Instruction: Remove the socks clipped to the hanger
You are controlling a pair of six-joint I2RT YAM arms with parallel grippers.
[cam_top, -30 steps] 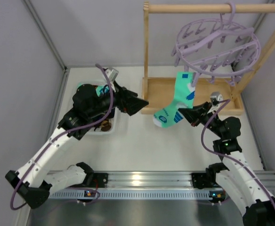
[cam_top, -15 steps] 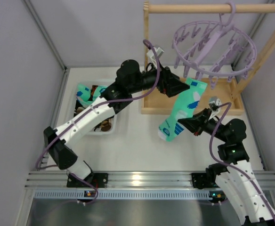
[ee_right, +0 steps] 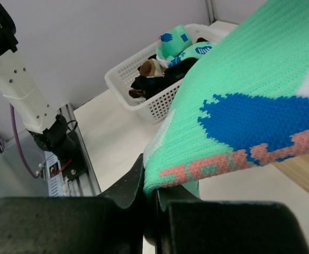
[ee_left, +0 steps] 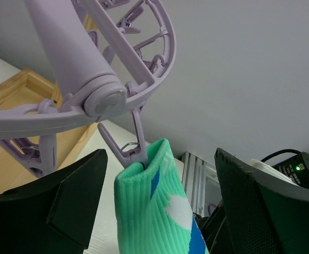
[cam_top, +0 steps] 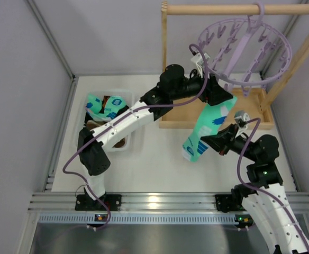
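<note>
L claw (cam_top: 223,99) spread, peg (ee_left: 136,144) + turquoise sock (cam_top: 211,120) cuff betw its jaws, lilac hanger (ee_left: 72,53) just above. R claw (cam_top: 204,141) pinches sock lower down. We see other socks (cam_top: 109,106) in basket (ee_right: 144,100) well left of L claw. We judge it's not the last one, not done yet.

The spread fingers (ee_left: 72,206) of my left gripper (cam_top: 219,96) leave a gap on each side of the turquoise sock (cam_top: 210,124) cuff. Straight above, the peg (ee_left: 135,142) and the hanger (ee_left: 99,95) crossbars close the way up. The wooden frame (cam_top: 164,53) post and tray stand close by my left arm. The sock, stretched down to my clamped right gripper (cam_top: 210,142), bars the passage between both arms. Between basket (ee_right: 160,103) and right arm, the white table (cam_top: 154,159) gives room to pass.
</note>
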